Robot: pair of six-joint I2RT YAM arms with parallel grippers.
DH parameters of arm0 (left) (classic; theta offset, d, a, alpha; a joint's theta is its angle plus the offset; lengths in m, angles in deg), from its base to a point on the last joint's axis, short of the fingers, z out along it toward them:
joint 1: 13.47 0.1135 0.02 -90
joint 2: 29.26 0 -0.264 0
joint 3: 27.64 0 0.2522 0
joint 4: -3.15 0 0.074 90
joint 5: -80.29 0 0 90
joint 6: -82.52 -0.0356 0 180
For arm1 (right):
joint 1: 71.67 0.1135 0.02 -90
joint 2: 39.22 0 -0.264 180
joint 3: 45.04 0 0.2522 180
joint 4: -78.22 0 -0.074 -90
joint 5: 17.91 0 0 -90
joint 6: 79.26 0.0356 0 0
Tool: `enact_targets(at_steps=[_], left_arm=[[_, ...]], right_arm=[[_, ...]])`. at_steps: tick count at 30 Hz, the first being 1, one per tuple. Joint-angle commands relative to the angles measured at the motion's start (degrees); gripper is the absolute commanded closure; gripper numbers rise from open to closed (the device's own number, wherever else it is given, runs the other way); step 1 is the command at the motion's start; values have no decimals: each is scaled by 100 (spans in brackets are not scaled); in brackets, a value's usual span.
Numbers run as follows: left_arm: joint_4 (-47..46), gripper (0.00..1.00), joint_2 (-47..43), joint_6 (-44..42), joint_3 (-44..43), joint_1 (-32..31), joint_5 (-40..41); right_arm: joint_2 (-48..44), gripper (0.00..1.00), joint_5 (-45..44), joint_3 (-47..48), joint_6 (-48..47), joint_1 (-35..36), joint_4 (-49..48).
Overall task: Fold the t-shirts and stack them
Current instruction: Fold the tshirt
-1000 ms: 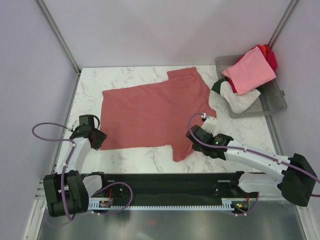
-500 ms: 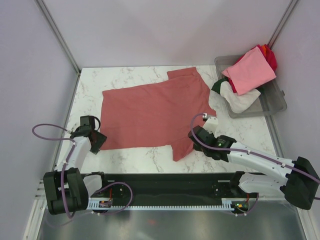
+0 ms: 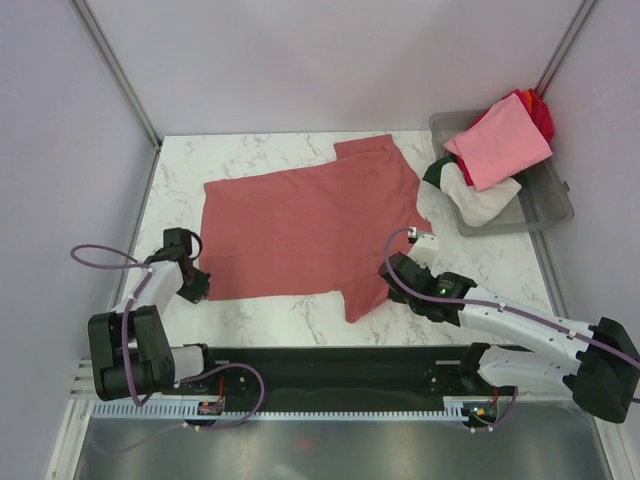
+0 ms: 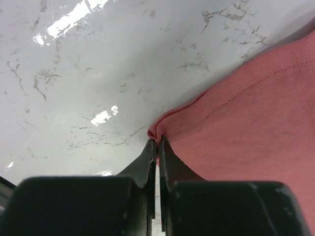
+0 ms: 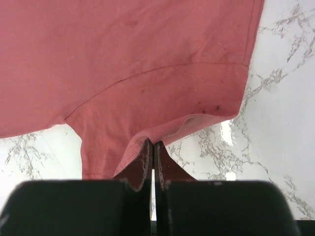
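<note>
A dusty brick-red t-shirt (image 3: 305,230) lies spread flat on the marble table (image 3: 260,315). My left gripper (image 3: 197,287) is shut on the shirt's near left hem corner; in the left wrist view the cloth (image 4: 256,113) bunches between the closed fingertips (image 4: 152,147). My right gripper (image 3: 388,270) is shut on the edge of the shirt's near sleeve, and the right wrist view has the sleeve hem (image 5: 162,128) pinched at the closed fingertips (image 5: 146,147). Light pink (image 3: 498,140), bright red (image 3: 541,115), white (image 3: 480,200) and dark green (image 3: 436,170) t-shirts are piled at the back right.
A clear grey plastic tub (image 3: 545,205) at the back right holds the shirt pile, which spills over its left rim. Pale walls close in the table on three sides, with metal posts (image 3: 115,70) in the back corners. A black rail (image 3: 330,380) runs along the near edge.
My left gripper has slid in to the shirt's near left corner and shut on it, having stood open a moment ago. The right arm has shifted slightly and stays shut on the sleeve.
</note>
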Motion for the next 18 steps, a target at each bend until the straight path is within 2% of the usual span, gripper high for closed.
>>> enact_targets(at_steps=[1,10,13,15,16,18], left_arm=[[-461,98,246,145,-37,-18,-92],[-268,98,-756,4,-151,-9,-399],[-198,98,-862,13,-370,-9,-531],[-172,98,-740,48,-589,-9,-627],[-171,98,-660,74,-677,-9,-680],[-163,98,-450,171,-1010,-1,-908]], right_arm=[[-164,100,-208,30,53,-20,84],[-164,100,-595,644,-254,-125,392],[-42,100,-508,952,-570,-519,384],[73,100,-324,1268,-912,-1255,357],[117,100,-279,1392,-1027,-1259,331],[240,100,-165,1655,-1377,-1837,278]])
